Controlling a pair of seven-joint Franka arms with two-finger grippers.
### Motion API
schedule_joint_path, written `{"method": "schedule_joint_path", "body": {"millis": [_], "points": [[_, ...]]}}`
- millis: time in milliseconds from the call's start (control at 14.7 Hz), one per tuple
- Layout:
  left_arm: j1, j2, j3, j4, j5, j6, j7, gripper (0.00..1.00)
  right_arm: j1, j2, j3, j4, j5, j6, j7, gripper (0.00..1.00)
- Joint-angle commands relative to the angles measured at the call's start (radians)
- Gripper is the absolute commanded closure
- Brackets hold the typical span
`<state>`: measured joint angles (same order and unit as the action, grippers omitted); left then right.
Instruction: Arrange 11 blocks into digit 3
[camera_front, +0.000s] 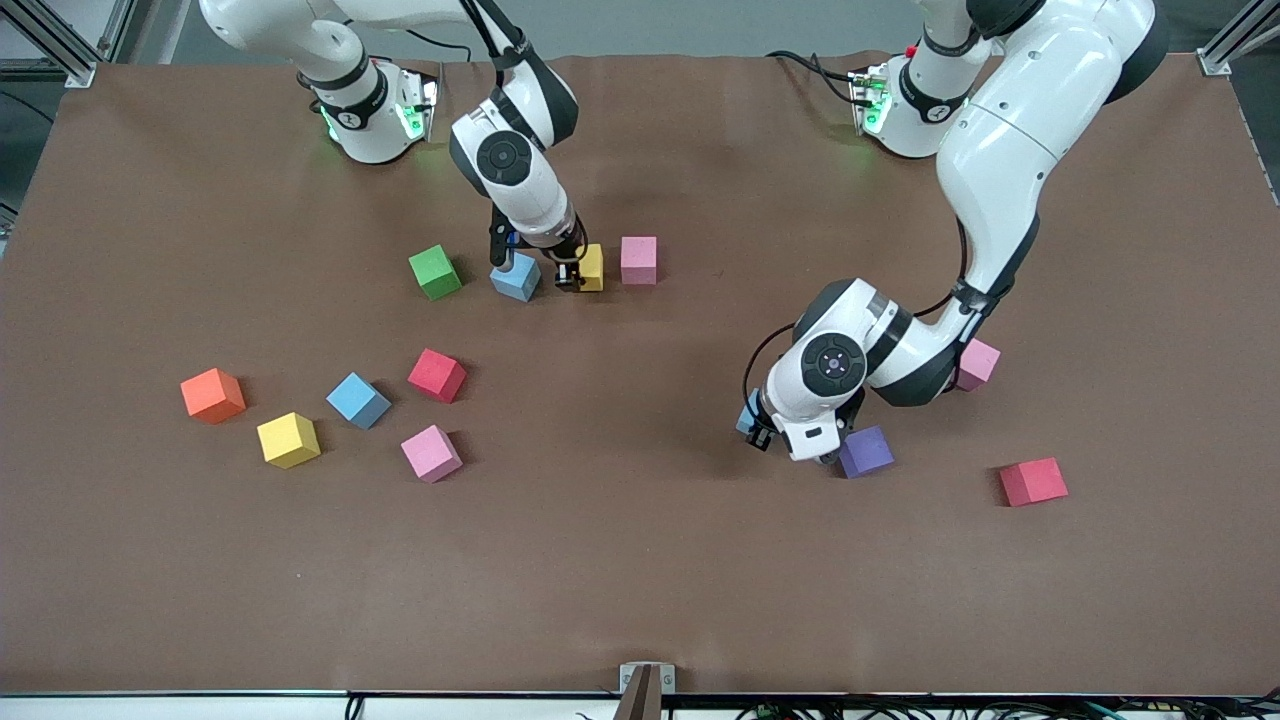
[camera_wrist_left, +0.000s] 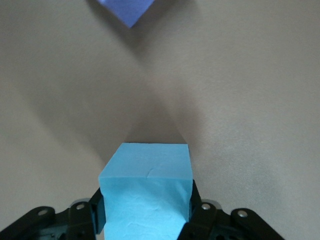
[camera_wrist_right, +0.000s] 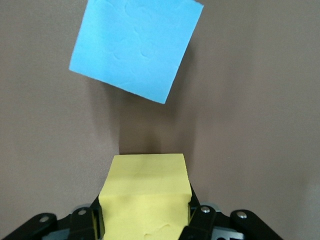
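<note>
My right gripper (camera_front: 572, 272) is shut on a yellow block (camera_front: 592, 267) (camera_wrist_right: 145, 192), low at the table between a pink block (camera_front: 638, 260) and a light blue block (camera_front: 516, 277) (camera_wrist_right: 135, 47). My left gripper (camera_front: 757, 425) is shut on another light blue block (camera_front: 747, 414) (camera_wrist_left: 146, 185), with a finger pressed on each side, beside a purple block (camera_front: 865, 451) (camera_wrist_left: 127, 10). Loose blocks toward the right arm's end are red (camera_front: 437, 375), light blue (camera_front: 357, 400), yellow (camera_front: 288, 440) and pink (camera_front: 431, 453). Pink (camera_front: 977, 363) and red (camera_front: 1033, 482) blocks lie near the left arm. No digit 3 is in view.
A green cube (camera_front: 435, 272) sits beside the light blue block by my right gripper. An orange cube (camera_front: 212, 395) lies at the right arm's end. The brown table (camera_front: 640, 580) is bare toward the front camera.
</note>
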<state>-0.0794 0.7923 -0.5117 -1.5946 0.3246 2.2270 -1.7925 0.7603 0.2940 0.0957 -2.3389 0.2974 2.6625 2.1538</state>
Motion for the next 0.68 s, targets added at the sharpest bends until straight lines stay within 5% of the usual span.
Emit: {"method": "schedule_joint_path", "body": {"millis": [0, 611], "points": [[0.016, -0.067, -0.051, -0.071, 0.005, -0.023, -0.097, 0.93, 0.005, -0.001, 0.002, -0.013, 0.025, 0.023, 0.015, 1.00], [0.027, -0.303, -0.159, -0.431, 0.001, 0.184, -0.641, 0.92, 0.033, 0.013, 0.004, -0.005, 0.026, 0.031, 0.032, 0.99]]}}
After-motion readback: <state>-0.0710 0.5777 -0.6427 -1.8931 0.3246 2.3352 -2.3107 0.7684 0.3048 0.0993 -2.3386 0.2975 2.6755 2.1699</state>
